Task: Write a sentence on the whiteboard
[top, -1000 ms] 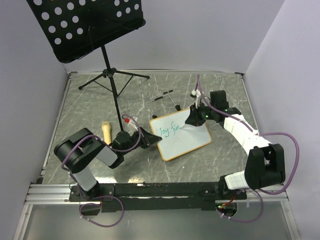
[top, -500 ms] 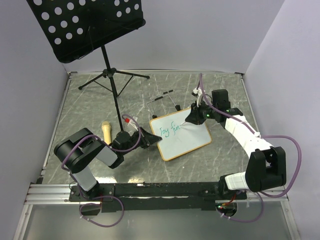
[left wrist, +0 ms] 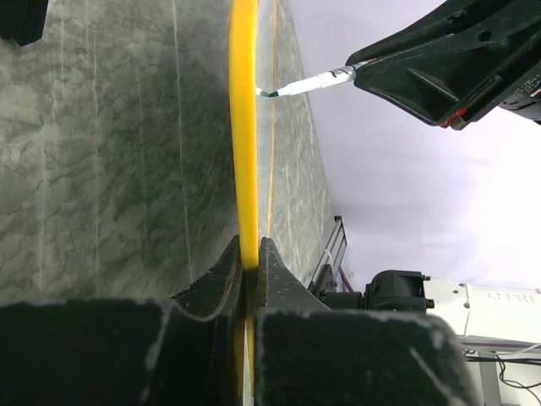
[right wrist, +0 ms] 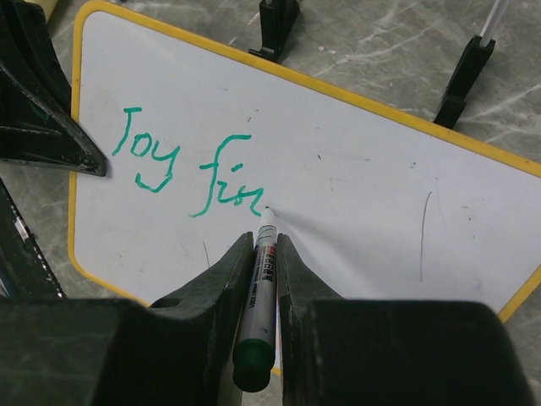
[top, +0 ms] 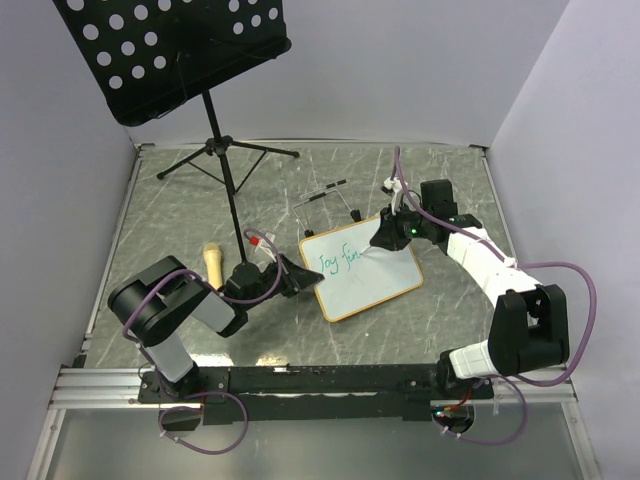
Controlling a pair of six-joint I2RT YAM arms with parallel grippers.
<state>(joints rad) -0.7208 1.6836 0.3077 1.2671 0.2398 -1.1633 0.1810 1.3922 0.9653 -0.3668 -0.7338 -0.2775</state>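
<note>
My right gripper (right wrist: pixel 265 243) is clenched on the marker (right wrist: pixel 259 296). The barrel is pinched at lower centre of the wrist view, and the nib touches the whiteboard (right wrist: pixel 363 194) just right of the last green stroke. The green writing (right wrist: pixel 182 169) reads roughly "Toy fin" and sits in the board's upper left. The right half is bare except for a faint grey mark.

My left gripper (left wrist: pixel 250 254) is clamped shut on the board's yellow frame (left wrist: pixel 244 127), at its left edge in the overhead view, where the board lies mid-table. I cannot tell whether it rests flat or leans on the black clips (right wrist: pixel 275 21) at its upper edge.

I judge I am mid-word. To do this well I want light, even nib pressure, short strokes carried rightward on the same baseline, and letters matched in height. The left clamp must stay firm so the board cannot slide under the drag. Too much push may skid the board or smear the ink.
</note>
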